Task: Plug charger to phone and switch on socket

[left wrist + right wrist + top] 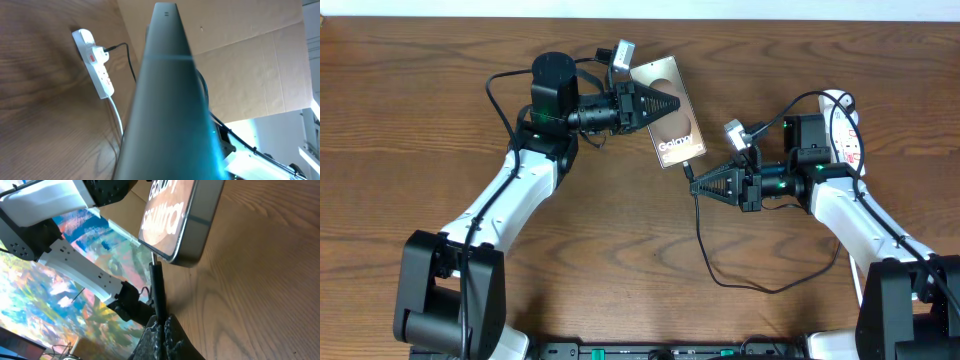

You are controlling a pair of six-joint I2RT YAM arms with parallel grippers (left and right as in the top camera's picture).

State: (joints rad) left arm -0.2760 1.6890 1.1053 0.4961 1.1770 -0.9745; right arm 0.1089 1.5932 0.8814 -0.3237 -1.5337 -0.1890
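The bronze-grey phone (672,128) with white lettering sits near the table's middle, and my left gripper (665,103) is shut on its upper part. In the left wrist view the phone (167,100) fills the centre edge-on and hides the fingers. My right gripper (699,187) is shut on the charger (689,172), whose small black plug tip meets the phone's lower end. In the right wrist view the plug (157,287) rises from the shut fingertips (150,330) to the phone's edge (192,230). The white socket (846,128) lies at the far right, partly behind my right arm.
The charger's thin black cable (720,265) loops over the wood in front of my right arm. In the left wrist view the socket (95,62) shows a red switch, a white plug with a black cable, and a white cord (118,117) trailing off. Cardboard (250,65) stands beyond the table.
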